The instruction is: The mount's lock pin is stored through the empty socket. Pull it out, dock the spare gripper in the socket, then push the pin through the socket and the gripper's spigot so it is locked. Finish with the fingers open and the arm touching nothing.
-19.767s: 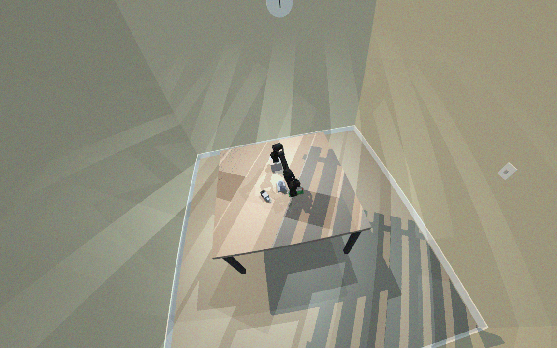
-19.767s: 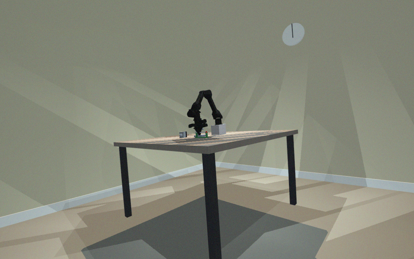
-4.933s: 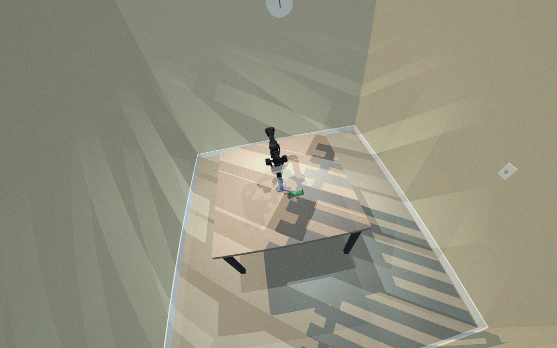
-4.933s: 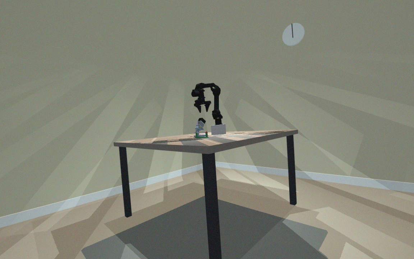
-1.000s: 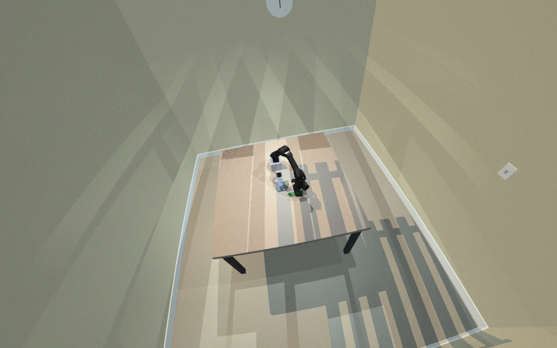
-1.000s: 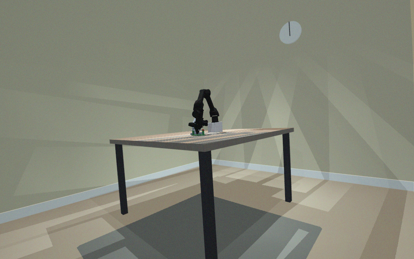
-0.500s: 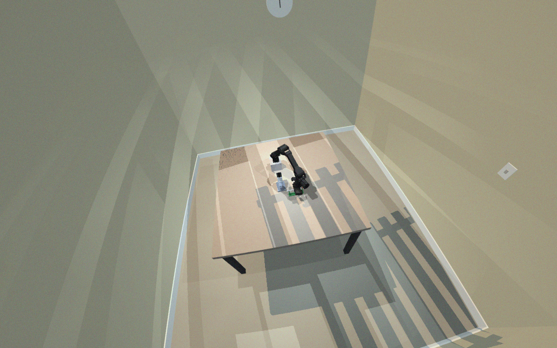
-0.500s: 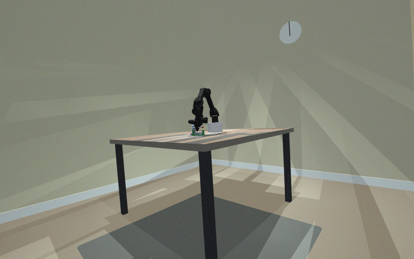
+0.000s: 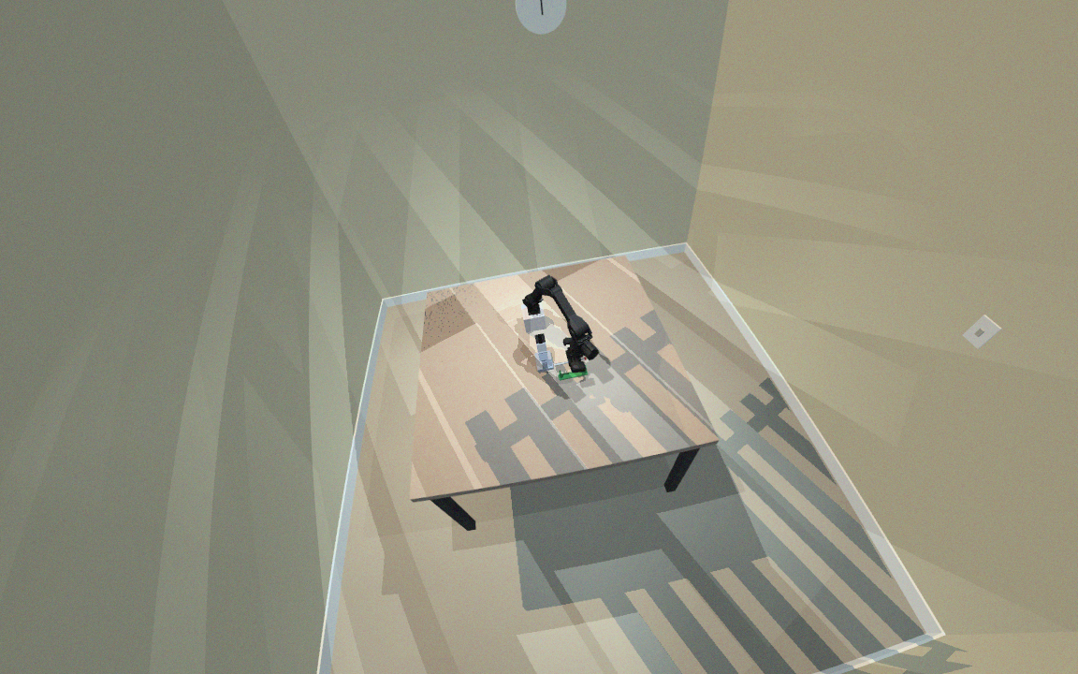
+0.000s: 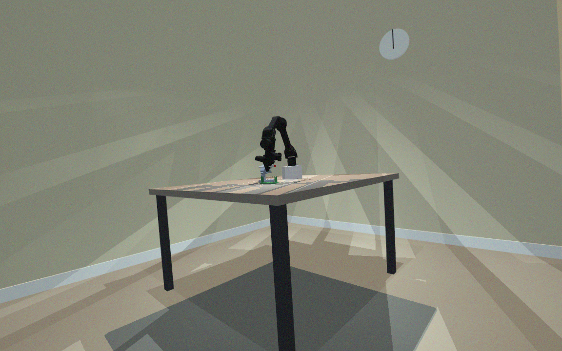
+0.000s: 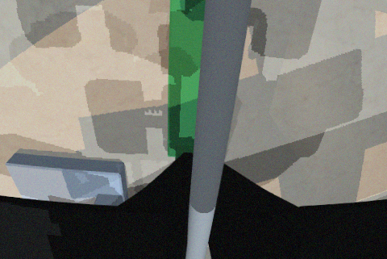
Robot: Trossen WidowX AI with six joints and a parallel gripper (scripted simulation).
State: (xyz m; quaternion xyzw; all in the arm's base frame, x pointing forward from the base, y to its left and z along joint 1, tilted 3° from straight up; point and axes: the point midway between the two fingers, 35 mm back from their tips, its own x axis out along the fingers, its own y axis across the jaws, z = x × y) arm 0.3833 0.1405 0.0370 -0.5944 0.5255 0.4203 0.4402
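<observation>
Lock pin [image 11: 218,98], red-capped: clenched in gripper [image 11: 200,243], lifted above green cradle [image 11: 180,81]; spare gripper apparently docked; carry level, align with socket bore before pushing

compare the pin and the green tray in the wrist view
The pin is a grey round rod with a red cap, gripped in the hand and raised; the tray is flat, green and lies on the table below. Both run lengthwise the same way.

Arm [image 10: 279,130] folded downward, hand [image 11: 200,243] clamped on the pin [image 11: 218,98].
</observation>
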